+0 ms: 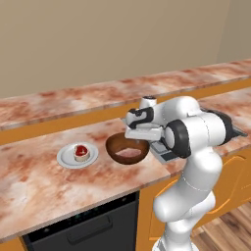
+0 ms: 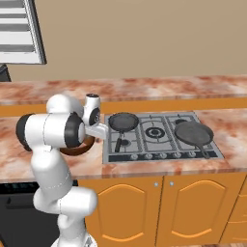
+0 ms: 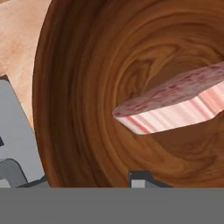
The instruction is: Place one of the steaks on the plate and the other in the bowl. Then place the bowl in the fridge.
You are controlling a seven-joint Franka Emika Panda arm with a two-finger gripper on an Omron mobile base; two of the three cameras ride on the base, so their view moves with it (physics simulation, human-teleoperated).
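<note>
Presently, the round, deep, dark brown wooden-looking bowl (image 1: 127, 148) stands on the mottled reddish marble-pattern counter (image 1: 34, 181), just left of the grey gas hob (image 2: 161, 137). The pale pink flat steak (image 1: 129, 153) lies inside the bowl; in the hand view this steak (image 3: 175, 103) rests tilted against the bowl's inner wall (image 3: 83, 87), its striped cut edge facing the camera.

The small round white-grey plate (image 1: 66, 158) with raised rim sits on the same counter, to the left of the bowl and apart from it. The deep red steak (image 1: 82, 152) with whitish fat rim lies on the plate, near its right side.

The white robot arm (image 1: 196, 162) bends over the right side of the bowl. The two-finger gripper (image 1: 142, 133) is positioned at the bowl's right rim. In the hand view, one fingertip (image 3: 141, 178) appears inside the bowl and the other (image 3: 11, 173) outside it, so the wall lies between them; whether the jaws are clamped on the rim cannot be told.

In the right base view, the bowl (image 2: 79, 148) is mostly hidden behind the arm. Two dark grey frying pans rest on the hob: a smaller one (image 2: 123, 121) at the left rear and a larger one (image 2: 194, 133) at the right. A black appliance front (image 1: 88, 228) sits beneath the counter, with orange cabinet doors (image 2: 159, 207) beside it.
</note>
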